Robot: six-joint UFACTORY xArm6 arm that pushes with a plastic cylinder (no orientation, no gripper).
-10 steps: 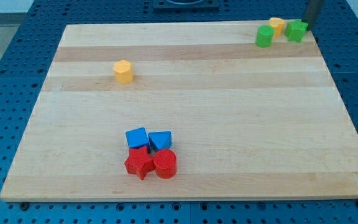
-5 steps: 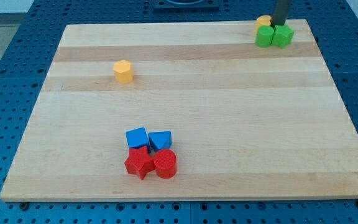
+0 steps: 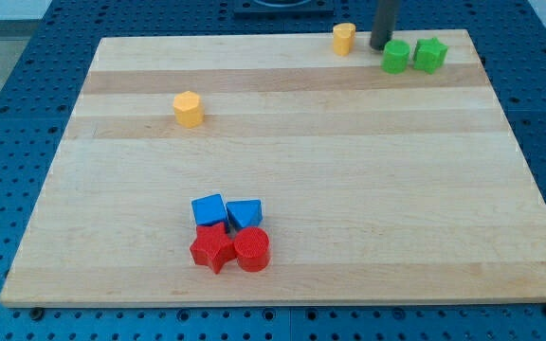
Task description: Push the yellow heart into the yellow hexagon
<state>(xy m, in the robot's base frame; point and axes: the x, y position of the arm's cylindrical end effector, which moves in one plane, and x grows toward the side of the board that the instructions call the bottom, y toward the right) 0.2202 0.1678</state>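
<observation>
My tip (image 3: 380,46), the blunt lower end of a plain dark rod with no jaws to part or close, stands on the wooden board (image 3: 349,189) near the view's top edge, between the yellow heart (image 3: 344,38) on its left and a green block (image 3: 395,57) just to its right and slightly lower. The tip sits near the heart with a small gap of bare wood showing between them, and it nearly touches the rounded green block, though contact cannot be made out. A second green block (image 3: 430,54), more angular and perhaps star-like, stands just beside the first on the view's right. The yellow heart is a small matte plastic piece standing close to the board's top rim. The yellow hexagon (image 3: 188,109) lies well apart from it, toward the view's left and lower, alone on pale, striped wood grain. Near the view's bottom sits a tight cluster: two blue blocks (image 3: 209,209) (image 3: 245,214) with flat angled faces above a red star (image 3: 212,249) and a red cylinder (image 3: 251,250) with a ridged top, all touching. The board rests on a blue perforated table (image 3: 8,142).
</observation>
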